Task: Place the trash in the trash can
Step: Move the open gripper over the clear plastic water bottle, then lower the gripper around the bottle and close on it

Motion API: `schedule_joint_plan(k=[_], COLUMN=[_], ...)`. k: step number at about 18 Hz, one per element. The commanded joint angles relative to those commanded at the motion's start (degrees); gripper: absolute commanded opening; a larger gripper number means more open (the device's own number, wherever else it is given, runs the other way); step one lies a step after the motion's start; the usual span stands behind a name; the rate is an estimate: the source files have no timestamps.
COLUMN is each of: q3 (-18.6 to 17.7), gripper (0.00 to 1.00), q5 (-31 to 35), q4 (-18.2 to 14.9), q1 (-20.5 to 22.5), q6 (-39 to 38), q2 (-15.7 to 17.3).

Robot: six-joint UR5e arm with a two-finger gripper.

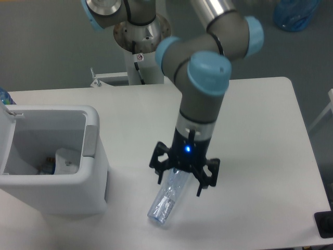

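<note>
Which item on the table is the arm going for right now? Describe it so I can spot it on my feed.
Start at the white trash can at the table's left edge, lid open. To its right, on the bare tabletop, lies a crushed clear bluish bottle, slanted, its upper end under the gripper, whose jaws stand open on either side of it. It is the only loose item on the tabletop.

Trash can (57, 192) at table (260, 135) left edge; bottle (166, 200) lies to its right, gripper (179, 183) above bottle's upper end.
</note>
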Motion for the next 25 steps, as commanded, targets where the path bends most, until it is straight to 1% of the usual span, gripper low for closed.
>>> schedule_joint_plan(k=[2,4,8,11,13,15,19,21,25], q3=[0.5,0.7,1.4,1.2,1.0,0.9,-0.3,-0.3,-0.7], gripper=[1.00,1.00,1.00,1.00,1.00,1.00,1.00,1.00,1.00], q5=[2.0,3.4,3.5,3.5,4.7,6.1,6.2,7.1,7.8], q4=[0.0,0.1,0.1,0.3,0.3,0.1,0.3,0.3,0.3], q1=[-0.1,-0.5,-1.8,-2.9,-3.9,-5.1,-5.5,-5.8,-6.4], q6=[0.0,0.1,0.1,0.1,-0.1,0.0,0.0,-0.1,-0.2], q2=[-2.0,-3.3,-5.8,-7.5,-8.8,-9.0,-9.7,-10.4,-10.7])
